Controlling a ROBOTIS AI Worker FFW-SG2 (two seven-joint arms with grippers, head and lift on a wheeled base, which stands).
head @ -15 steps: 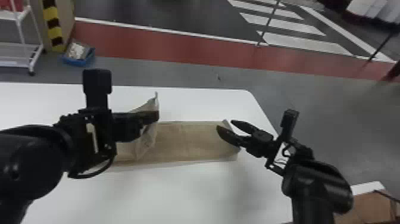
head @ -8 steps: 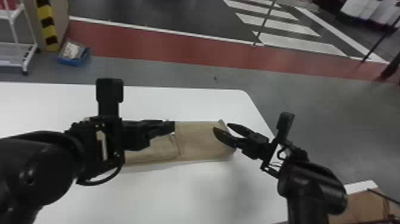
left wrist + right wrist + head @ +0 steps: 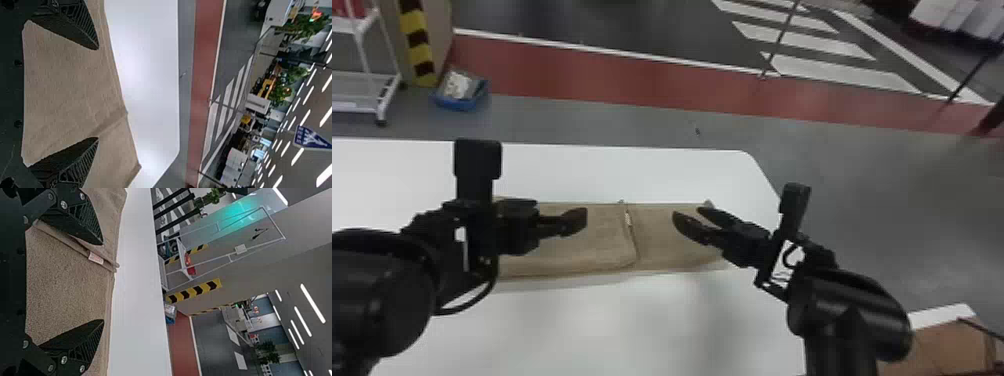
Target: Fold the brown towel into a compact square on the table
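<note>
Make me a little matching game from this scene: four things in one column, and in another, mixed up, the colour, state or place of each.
Things
1. Towel
2. Table
3. Bin
4. Right gripper

Descriptions
A. Blue, on the floor
B. Black, with its fingers apart, over the towel
C. Brown, partly folded
D. White, under the towel

Right pairs: 1-C, 2-D, 3-A, 4-B
</note>
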